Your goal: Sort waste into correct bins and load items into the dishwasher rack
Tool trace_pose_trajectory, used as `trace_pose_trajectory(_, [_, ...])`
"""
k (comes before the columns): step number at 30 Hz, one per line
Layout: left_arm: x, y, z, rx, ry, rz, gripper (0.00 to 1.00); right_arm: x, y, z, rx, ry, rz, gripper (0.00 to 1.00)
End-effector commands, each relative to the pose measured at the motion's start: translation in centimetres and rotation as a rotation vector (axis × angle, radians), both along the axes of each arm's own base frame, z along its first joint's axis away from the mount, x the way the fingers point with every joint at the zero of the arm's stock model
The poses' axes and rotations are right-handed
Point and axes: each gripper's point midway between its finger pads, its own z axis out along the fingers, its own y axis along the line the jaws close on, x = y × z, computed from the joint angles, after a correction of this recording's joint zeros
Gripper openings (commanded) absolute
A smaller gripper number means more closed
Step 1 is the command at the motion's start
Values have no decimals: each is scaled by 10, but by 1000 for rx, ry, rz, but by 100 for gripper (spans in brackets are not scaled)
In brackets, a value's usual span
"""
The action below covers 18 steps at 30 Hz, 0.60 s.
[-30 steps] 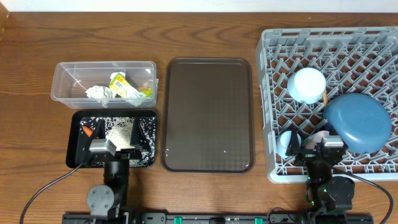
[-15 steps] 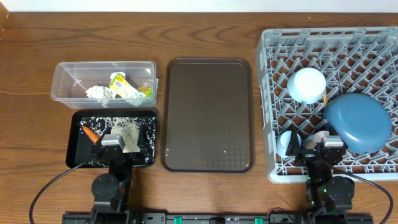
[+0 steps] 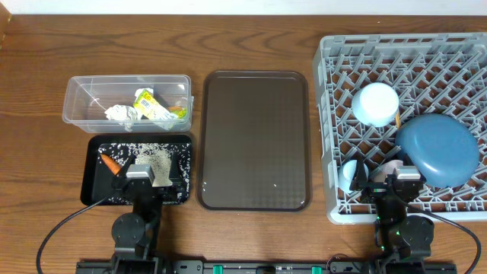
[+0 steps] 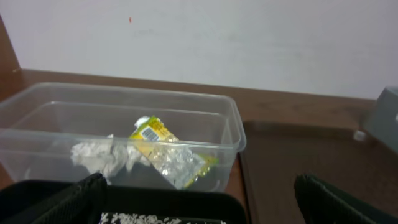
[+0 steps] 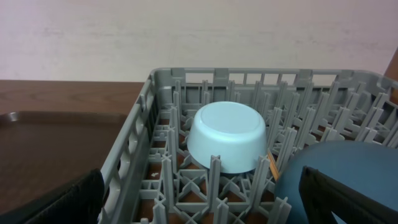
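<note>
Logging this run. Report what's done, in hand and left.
Done: paper and wrapper in the clear tub; carrot and rice in the black tray; bowl, plate and light blue cup in the rack. In hand: nothing; left fingers and right fingers open. Left: nothing visible outside bins or rack.

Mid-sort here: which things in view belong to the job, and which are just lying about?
Job:
- tub with paper and wrapper
- black tray with carrot and rice
- rack with bowl, plate and blue cup

Lying about:
- brown tray
</note>
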Motion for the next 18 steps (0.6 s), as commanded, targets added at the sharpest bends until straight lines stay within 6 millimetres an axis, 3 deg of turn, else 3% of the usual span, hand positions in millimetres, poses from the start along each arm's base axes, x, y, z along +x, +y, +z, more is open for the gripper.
trace_pose_trajectory(1, [0, -2, 10, 17, -51, -12, 98, 0, 1, 0, 6, 0, -1, 99])
trace_pose_trajectory(18, [0, -2, 6, 18, -36, -12, 98, 0, 1, 0, 6, 0, -1, 99])
